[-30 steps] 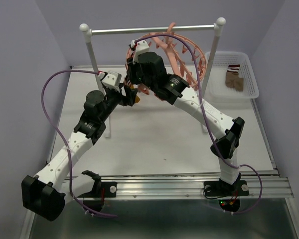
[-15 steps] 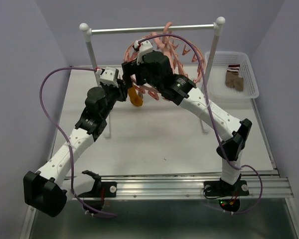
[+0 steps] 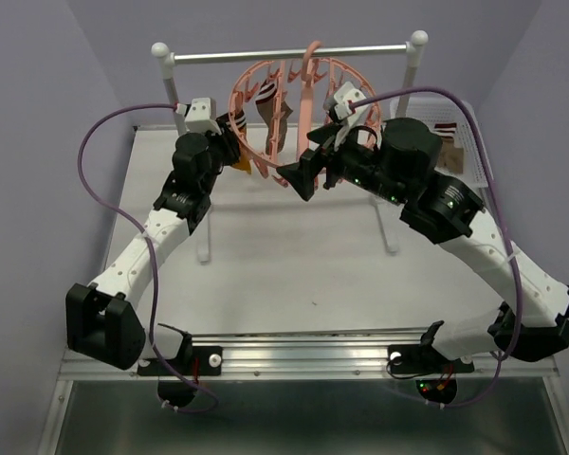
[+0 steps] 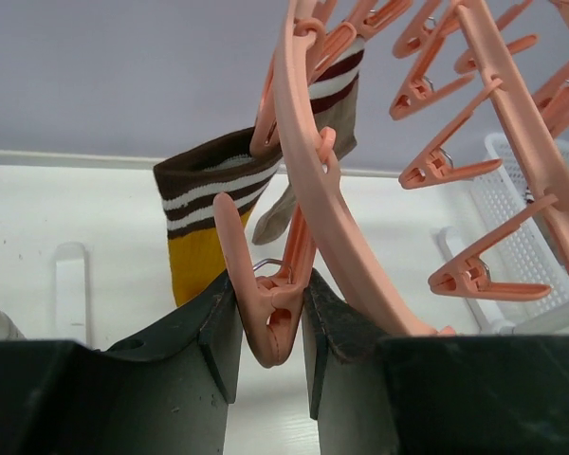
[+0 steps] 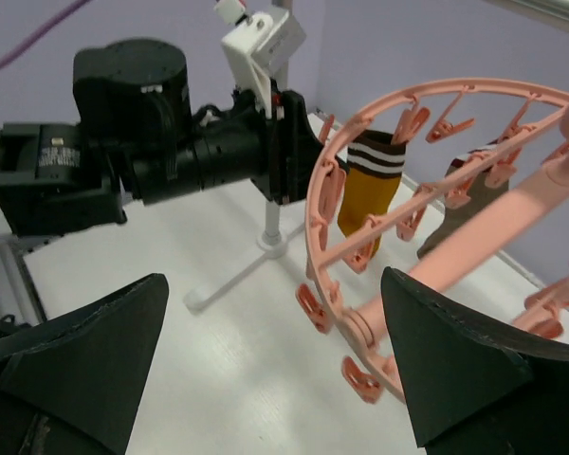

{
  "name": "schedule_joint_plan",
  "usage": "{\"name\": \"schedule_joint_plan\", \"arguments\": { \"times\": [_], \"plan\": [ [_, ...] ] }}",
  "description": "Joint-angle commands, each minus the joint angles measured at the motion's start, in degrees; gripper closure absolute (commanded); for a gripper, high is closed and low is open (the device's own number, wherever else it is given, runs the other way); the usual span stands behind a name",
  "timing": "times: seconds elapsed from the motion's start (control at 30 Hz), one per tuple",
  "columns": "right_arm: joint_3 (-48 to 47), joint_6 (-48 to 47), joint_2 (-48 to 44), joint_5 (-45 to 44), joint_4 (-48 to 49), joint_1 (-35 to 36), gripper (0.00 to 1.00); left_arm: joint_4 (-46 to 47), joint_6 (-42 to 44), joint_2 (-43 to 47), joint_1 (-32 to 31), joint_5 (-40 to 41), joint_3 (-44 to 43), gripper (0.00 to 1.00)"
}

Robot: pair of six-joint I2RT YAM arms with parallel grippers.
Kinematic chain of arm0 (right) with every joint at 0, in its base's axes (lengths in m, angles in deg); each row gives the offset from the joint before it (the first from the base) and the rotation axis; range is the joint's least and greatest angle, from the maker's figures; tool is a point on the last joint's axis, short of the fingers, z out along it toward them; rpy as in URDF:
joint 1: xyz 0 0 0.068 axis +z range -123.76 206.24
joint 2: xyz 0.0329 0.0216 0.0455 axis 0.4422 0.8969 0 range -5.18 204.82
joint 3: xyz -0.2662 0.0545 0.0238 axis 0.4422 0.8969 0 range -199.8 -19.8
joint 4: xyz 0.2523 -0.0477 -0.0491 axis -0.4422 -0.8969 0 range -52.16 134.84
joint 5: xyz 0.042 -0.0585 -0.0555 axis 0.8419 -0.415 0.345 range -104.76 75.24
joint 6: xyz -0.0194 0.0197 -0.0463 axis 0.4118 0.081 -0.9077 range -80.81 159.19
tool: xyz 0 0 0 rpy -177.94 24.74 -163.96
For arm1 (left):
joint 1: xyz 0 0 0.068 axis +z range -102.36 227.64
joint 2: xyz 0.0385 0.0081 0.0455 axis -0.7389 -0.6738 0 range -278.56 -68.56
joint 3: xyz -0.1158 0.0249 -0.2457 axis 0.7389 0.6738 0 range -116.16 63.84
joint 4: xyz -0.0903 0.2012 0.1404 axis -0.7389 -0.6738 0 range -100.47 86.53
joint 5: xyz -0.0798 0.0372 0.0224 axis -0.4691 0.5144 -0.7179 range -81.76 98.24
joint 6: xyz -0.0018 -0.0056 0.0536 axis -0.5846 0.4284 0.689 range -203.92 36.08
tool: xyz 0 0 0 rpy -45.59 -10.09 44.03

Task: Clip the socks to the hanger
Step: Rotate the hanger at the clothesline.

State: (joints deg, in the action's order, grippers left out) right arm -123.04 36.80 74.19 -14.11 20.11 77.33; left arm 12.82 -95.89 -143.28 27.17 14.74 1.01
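Walls: pale lilac and plain [image 3: 38,114]; they close in the table on the left, at the back and on the right.
Table: white matte top [image 3: 294,275]; a metal rail [image 3: 360,346] runs along its 6 o'clock edge, by the arm bases.
Rail stand: two white posts with a metal bar [image 3: 237,57], at 12 o'clock of the table.
Left gripper [image 4: 268,294]: at 9 o'clock of the ring; the jaws are almost closed and pinch one pink clip [image 4: 270,322] between them.
Mustard sock [image 4: 201,261]: hangs on the ring just behind that clip, with the striped cuff up.
Hanger [image 3: 299,85]: salmon-pink ring, hooked over the bar and steeply tilted.
Brown sock [image 5: 455,213]: clipped at the cuff, to the right of the mustard one and apart from it.
Right gripper [image 5: 273,282]: at 5 o'clock of the ring; the fingers are spread wide with nothing between them, and it is not touching the hanger.
Basket [image 3: 469,118]: white, at 2 o'clock of the table; it holds brown striped fabric [image 3: 452,150], partly hidden by the right arm.
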Motion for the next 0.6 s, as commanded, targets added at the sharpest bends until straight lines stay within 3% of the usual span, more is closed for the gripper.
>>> {"name": "schedule_joint_plan", "arguments": {
  "times": [0.0, 0.17, 0.2, 0.37, 0.5, 0.57],
  "plan": [
    [7.58, -6.29, -3.43, -4.5, 1.35, 0.33, 0.0, -1.25, -3.24, -2.97, 2.01, 3.34, -7.56, 0.89],
    [10.87, -19.65, -5.81, -14.97, -0.22, 0.33, 0.0, -1.44, -2.89, -3.68, 2.36, 1.85, -9.07, 0.87],
    [10.26, -20.62, -5.37, -14.71, -1.36, 0.33, 0.0, -1.35, -2.71, -3.68, 2.45, 1.85, -9.33, 0.83],
    [9.63, -22.83, -4.14, -8.74, -5.41, 0.33, 0.0, -2.76, -2.8, -4.3, 2.89, 2.02, -10.56, 0.82],
    [10.08, -23.53, -0.98, -11.88, -5.33, 0.33, 0.0, -3.11, -1.39, -3.16, 2.8, 0.71, -9.07, 0.57],
    [9.12, -23.8, 1.99, -15.3, -5.33, 0.33, 0.02, -2.85, -1.22, -1.84, 2.89, 0.36, -7.67, 0.54]
  ]
}}
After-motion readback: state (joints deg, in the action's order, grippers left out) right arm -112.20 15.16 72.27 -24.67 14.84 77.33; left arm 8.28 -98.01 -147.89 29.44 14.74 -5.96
